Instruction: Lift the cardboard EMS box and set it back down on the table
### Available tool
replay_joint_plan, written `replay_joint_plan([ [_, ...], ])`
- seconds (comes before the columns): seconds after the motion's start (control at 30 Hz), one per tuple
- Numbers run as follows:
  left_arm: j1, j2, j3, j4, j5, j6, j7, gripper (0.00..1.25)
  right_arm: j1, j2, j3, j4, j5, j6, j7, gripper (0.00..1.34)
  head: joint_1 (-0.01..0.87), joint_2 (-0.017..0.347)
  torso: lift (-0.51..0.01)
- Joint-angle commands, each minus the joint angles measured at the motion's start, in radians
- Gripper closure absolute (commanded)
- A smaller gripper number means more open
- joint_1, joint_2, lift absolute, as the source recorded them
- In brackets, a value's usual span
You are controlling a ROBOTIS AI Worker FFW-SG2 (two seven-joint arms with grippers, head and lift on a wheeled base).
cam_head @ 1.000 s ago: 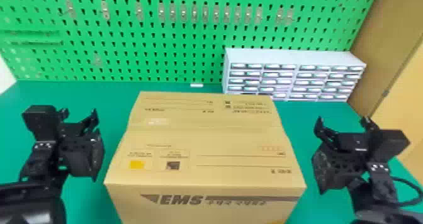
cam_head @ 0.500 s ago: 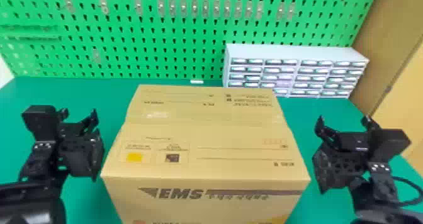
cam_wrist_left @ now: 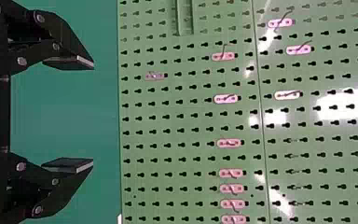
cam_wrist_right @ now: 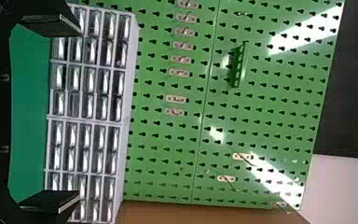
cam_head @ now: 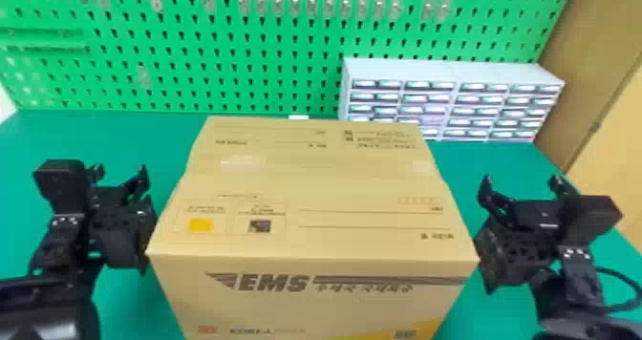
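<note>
Box [cam_head: 310, 186] between left tool [cam_wrist_left: 93, 114] and right tool [cam_wrist_right: 79, 113], both spread wide; probably light, stiffish, bit slick; press opposite side walls evenly.

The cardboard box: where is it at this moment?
In the head view, the cardboard box is in the middle, between the left gripper and the right gripper, nearer the robot than the drawer cabinet.
</note>
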Motion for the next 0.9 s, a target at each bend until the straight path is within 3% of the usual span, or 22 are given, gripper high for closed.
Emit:
replay_joint_plan([
  [0.0, 0.000, 0.001, 0.000, -0.001, 0.000, 0.000, 0.000, 0.51, -0.002, 0.000, 0.000, 0.000, 0.001, 0.000, 0.000, 0.08, 0.678, -0.014, -0.065],
  [0.87, -0.003, 0.001, 0.000, 0.000, 0.000, 0.000, 0.000, 0.51, -0.002, -0.003, 0.000, -0.005, 0.012, -0.002, 0.000, 0.08, 0.678, -0.014, -0.095],
])
